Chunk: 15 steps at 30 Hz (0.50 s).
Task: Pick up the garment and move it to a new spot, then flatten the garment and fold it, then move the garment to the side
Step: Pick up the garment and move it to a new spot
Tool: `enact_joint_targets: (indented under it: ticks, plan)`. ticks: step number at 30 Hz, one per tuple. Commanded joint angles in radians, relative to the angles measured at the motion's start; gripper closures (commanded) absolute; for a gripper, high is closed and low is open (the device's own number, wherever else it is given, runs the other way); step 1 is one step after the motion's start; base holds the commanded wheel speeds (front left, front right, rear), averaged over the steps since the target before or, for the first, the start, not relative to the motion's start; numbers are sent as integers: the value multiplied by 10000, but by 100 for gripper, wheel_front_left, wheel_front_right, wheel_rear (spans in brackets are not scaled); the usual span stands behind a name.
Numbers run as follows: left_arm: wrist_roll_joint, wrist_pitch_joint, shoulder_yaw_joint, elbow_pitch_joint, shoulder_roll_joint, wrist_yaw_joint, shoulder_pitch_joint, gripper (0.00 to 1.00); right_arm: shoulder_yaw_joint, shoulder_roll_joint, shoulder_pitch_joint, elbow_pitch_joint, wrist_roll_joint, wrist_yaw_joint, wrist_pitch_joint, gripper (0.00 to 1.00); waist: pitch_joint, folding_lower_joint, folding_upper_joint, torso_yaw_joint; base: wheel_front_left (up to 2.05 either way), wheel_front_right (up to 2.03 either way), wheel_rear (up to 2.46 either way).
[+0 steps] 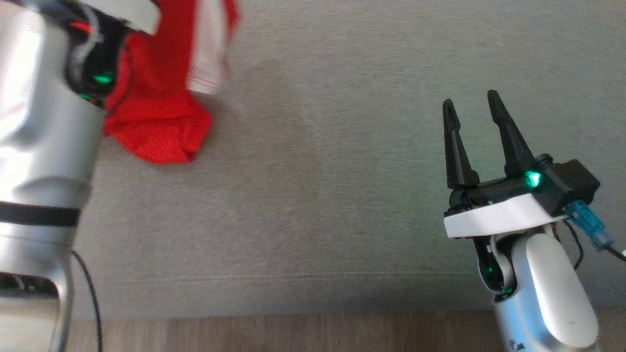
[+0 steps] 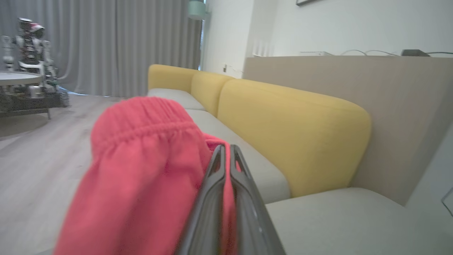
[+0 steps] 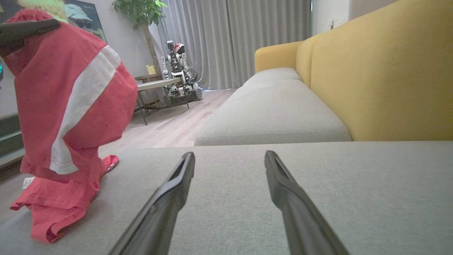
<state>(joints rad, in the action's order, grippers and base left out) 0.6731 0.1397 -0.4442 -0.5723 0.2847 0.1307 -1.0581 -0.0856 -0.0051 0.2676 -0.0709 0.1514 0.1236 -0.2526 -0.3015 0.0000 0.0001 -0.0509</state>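
Observation:
The garment (image 1: 161,112) is a pair of red shorts with a white side stripe. It hangs at the upper left of the head view, its lower end resting on the grey sofa seat (image 1: 318,195). My left gripper (image 2: 226,150) is shut on the garment (image 2: 141,177) near its gathered waistband. From the right wrist, the garment (image 3: 67,117) hangs lifted at the left, its bottom crumpled on the cushion. My right gripper (image 1: 472,102) stands open over bare seat at the right, nothing between its fingers (image 3: 177,184).
The yellow sofa back (image 3: 382,78) runs along the right side. The cushion's front edge and wooden floor (image 1: 293,332) lie near me. A low table with a toy robot (image 3: 177,71) stands across the room.

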Motion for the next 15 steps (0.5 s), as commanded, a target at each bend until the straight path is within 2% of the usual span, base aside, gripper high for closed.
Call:
enact_joint_targets:
  ticks: [1, 7, 15]
  plan:
    - [13, -177, 133, 605, 311, 0, -277, 100, -208, 51, 66, 385, 118, 71, -92, 0, 18, 0, -1, 514, 0, 0, 0]
    - [-271, -1014, -865, 1526, 106, -1, -195, 100, -92, 51, 230, 692, 560, 71, -92, 0, -234, 0, -1, 1786, 0, 0, 0]
    - [2, -1686, -3409, 1820, 427, -1, -274, 100, -37, 51, 435, 1476, 1454, 71, -92, 0, -825, 0, -1, 3623, 0, 0, 0]
